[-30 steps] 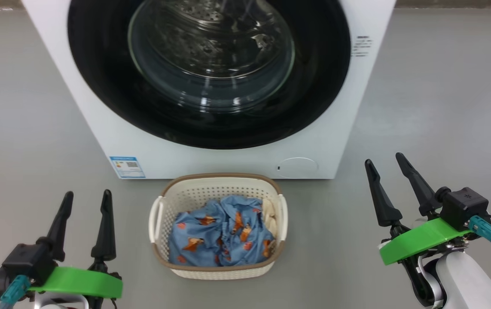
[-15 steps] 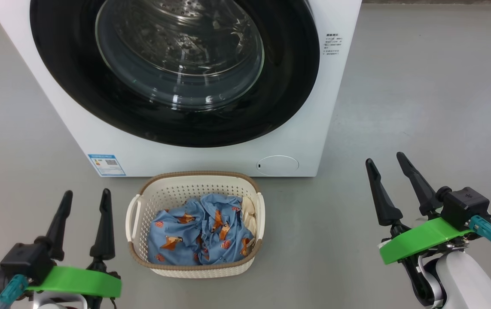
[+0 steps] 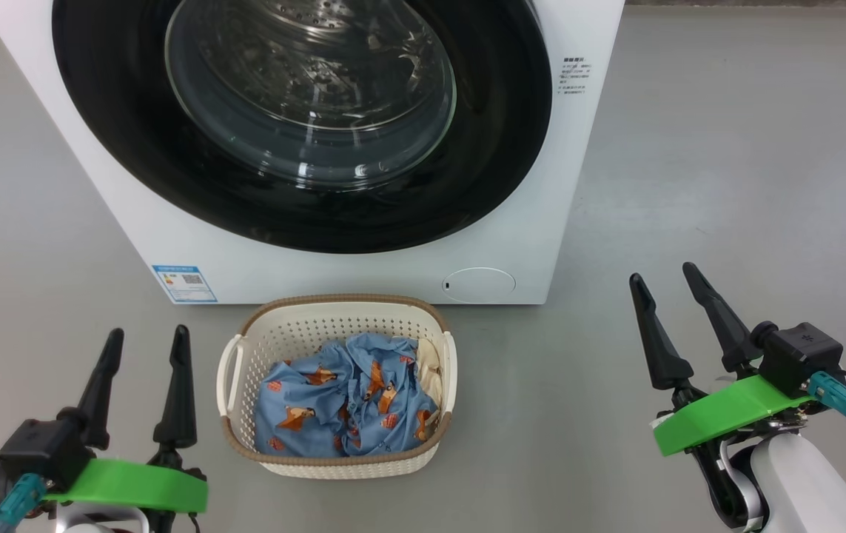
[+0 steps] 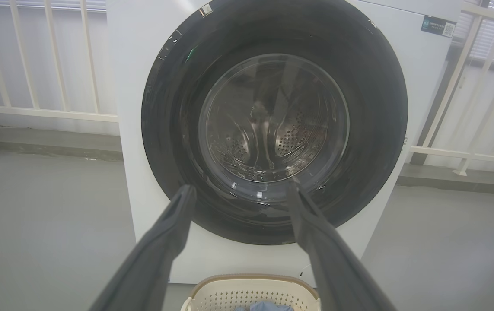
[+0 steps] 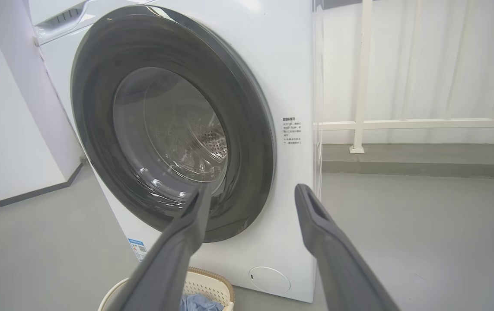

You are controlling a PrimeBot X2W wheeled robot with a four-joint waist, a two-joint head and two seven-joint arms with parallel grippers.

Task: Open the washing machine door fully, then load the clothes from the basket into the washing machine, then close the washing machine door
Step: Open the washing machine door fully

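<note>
Progress: nothing completed. The door sits shut, flush against the front of the washer. Opening, loading and closing all remain.

Door: wide glossy black rim around a bulging clear glass centre, through which the perforated steel drum shows. No garment is seen inside. I cannot make out where the door is meant to be gripped.

Basket: standing on the grey floor directly before the washer, below the door and close to its base. Cream, perforated, brown rim.

Clothes: all in the basket, a crumpled blue heap with orange-brown animal print and a cream piece at its right side.

Left gripper: low, left of the basket, fingers spread apart, empty.

Right gripper: well right of the basket, fingers spread apart, empty.

Neither touches anything
</note>
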